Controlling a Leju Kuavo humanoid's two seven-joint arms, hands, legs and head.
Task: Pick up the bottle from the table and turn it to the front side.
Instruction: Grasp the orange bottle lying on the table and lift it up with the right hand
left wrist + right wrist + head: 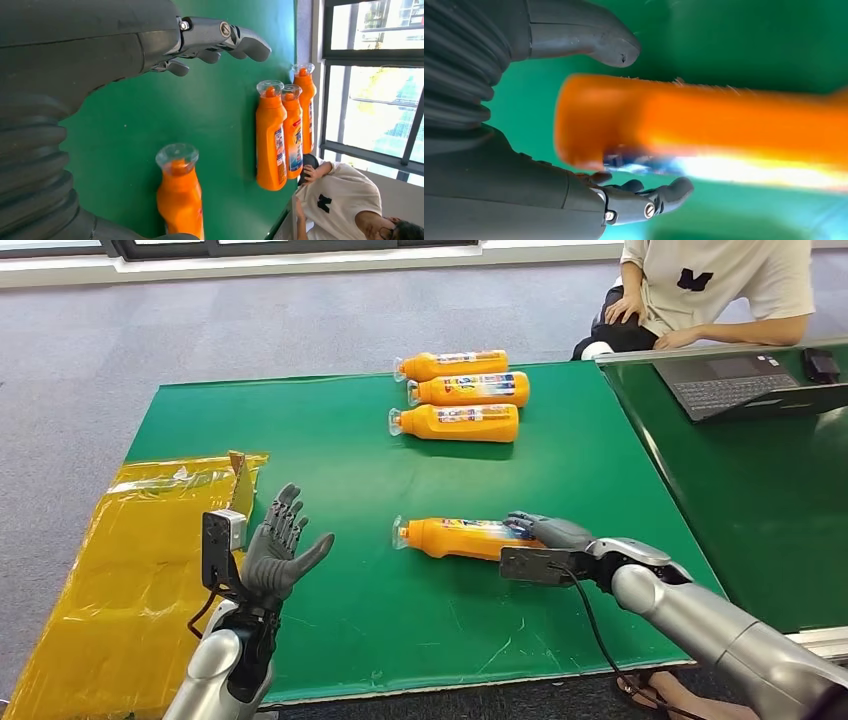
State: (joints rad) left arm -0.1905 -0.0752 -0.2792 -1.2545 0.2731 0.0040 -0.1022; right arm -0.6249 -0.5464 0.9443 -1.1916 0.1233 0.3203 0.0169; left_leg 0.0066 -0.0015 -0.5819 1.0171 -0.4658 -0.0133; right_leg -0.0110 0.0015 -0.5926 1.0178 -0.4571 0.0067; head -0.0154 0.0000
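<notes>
The bottle (465, 537), orange with a clear cap, lies on its side on the green counter (330, 450), near the front edge and slightly right of centre, its cap pointing left. Part of its label faces upward.

The right hand (545, 532) is at the bottle's base end. In the right wrist view the thumb (589, 37) sits on one side of the orange body (704, 120) and the fingers (649, 197) on the other, the hand cupped around the base. That view is blurred, so whether the fingers press on the bottle cannot be told; the bottle rests on the counter in the head view.

The left hand (278, 550) is raised above the counter's near left part, palm open, fingers spread, holding nothing. It stands well apart from the bottle. In the left wrist view its fingers (220, 37) extend over bare green surface, with the bottle (180, 197) beyond.

Three further orange bottles (458, 393) lie side by side on the far part of the counter, caps pointing left. A cardboard box covered in yellow tape lies at the counter's left edge. A person (715, 290) sits at the far right beside a second green surface carrying a laptop (735, 383).
</notes>
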